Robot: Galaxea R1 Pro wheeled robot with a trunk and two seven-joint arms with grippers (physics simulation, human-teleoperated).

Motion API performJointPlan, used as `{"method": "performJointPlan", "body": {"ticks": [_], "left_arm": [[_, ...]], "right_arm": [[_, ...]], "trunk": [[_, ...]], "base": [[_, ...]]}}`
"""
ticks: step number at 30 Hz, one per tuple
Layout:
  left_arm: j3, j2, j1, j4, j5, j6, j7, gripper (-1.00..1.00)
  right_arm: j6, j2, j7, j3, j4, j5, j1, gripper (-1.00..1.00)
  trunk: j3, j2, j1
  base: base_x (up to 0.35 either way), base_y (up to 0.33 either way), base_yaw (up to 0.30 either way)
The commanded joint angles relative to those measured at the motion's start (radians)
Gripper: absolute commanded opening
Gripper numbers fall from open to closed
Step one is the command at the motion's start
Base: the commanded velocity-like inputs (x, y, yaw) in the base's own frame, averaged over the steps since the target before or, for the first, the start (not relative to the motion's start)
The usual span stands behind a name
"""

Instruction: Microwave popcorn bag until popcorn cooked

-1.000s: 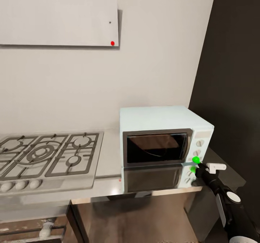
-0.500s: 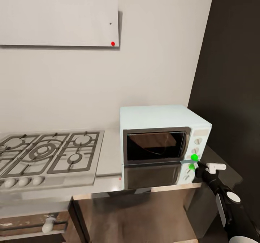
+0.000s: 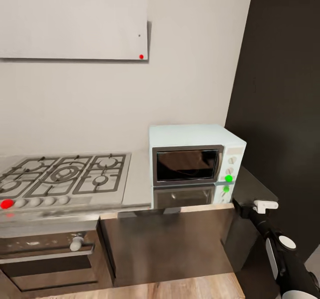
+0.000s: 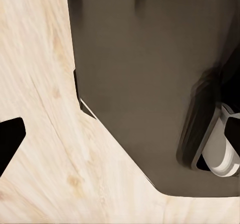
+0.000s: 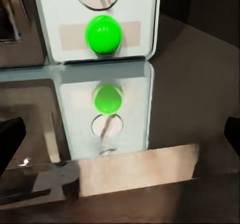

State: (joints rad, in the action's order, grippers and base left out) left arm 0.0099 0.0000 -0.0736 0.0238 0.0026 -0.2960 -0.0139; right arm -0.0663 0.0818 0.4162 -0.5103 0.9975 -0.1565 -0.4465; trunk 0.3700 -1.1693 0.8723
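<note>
Glossy grey countertop (image 3: 138,188) runs along a pale wall, carrying a steel gas hob (image 3: 62,179) at left, above a dark oven (image 3: 49,254). Right of the hob sits the mint-blue microwave (image 3: 195,134), door closed, green dot (image 5: 103,34) lit. Right gripper (image 3: 242,208) hangs just off the counter edge, fingers spread wide and empty; whether the left gripper's fingers are spread, I cannot tell.

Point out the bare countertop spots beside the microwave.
Bare countertop runs between hob and microwave. Right of the microwave, a dark strip is free, near the right tool. In front, only a narrow edge.
</note>
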Motion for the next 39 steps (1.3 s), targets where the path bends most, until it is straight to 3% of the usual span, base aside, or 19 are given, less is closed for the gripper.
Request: {"method": "performJointPlan", "body": {"ticks": [1, 14, 16, 21, 27, 28, 29, 33, 36, 39], "left_arm": [[0.001, 0.000, 0.000, 0.002, 0.000, -0.006, -0.001, 1.00], [0.001, 0.001, 0.000, 0.002, 0.000, -0.006, -0.001, 1.00], [0.002, 0.001, 0.000, 0.002, 0.000, -0.006, -0.001, 1.00], [0.004, 0.007, 0.000, 0.002, 0.000, -0.005, -0.001, 1.00], [0.005, 0.012, 0.000, 0.002, 0.002, -0.005, -0.001, 1.00], [0.005, 0.012, 0.000, 0.002, 0.002, -0.005, -0.001, 1.00], [0.001, -0.017, 0.000, 0.002, 0.001, -0.006, -0.003, 1.00], [0.001, -0.017, 0.000, 0.002, 0.001, -0.005, -0.003, 1.00], [0.001, -0.017, 0.000, 0.002, 0.001, -0.006, -0.003, 1.00], [0.001, -0.017, 0.000, 0.002, 0.001, -0.006, -0.003, 1.00]], "right_arm": [[-0.006, -0.001, 0.006, -0.004, 0.000, -0.010, -0.001, 1.00], [-0.006, -0.002, 0.003, 0.002, -0.014, -0.011, -0.001, 1.00], [-0.015, -0.002, 0.003, 0.002, -0.047, -0.011, -0.001, 1.00], [-0.141, -0.002, 0.000, 0.004, -0.171, -0.012, -0.001, 1.00], [-0.164, -0.002, -0.011, 0.003, -0.254, -0.012, -0.001, 1.00], [-0.167, -0.002, -0.025, 0.003, -0.276, -0.012, -0.001, 1.00], [-0.325, -0.005, -0.057, 0.027, -0.404, -0.011, -0.003, 1.00], [-0.322, -0.006, -0.057, 0.028, -0.441, -0.012, -0.003, 1.00], [-0.322, -0.006, -0.077, 0.035, -0.649, -0.016, -0.003, 1.00], [-0.320, 0.005, -0.201, 0.040, -0.818, -0.018, -0.003, 1.00]], "trunk": [[0.001, -0.001, -0.001], [0.001, -0.001, -0.001], [0.001, -0.001, -0.001], [0.001, -0.001, -0.001], [0.001, -0.001, -0.001], [0.001, -0.001, -0.001], [0.001, -0.001, -0.001], [0.001, -0.001, -0.001], [0.001, -0.001, -0.001], [0.001, -0.001, -0.001]], "base": [[-0.340, 0.000, 0.000], [-0.340, 0.009, 0.000], [-0.320, 0.112, 0.000], [-0.256, 0.212, 0.000], [-0.164, 0.274, 0.000], [-0.049, 0.144, 0.000], [0.000, 0.000, 0.000], [0.000, 0.000, 0.000], [0.000, 0.000, 0.000], [0.000, 0.000, 0.000]]}}
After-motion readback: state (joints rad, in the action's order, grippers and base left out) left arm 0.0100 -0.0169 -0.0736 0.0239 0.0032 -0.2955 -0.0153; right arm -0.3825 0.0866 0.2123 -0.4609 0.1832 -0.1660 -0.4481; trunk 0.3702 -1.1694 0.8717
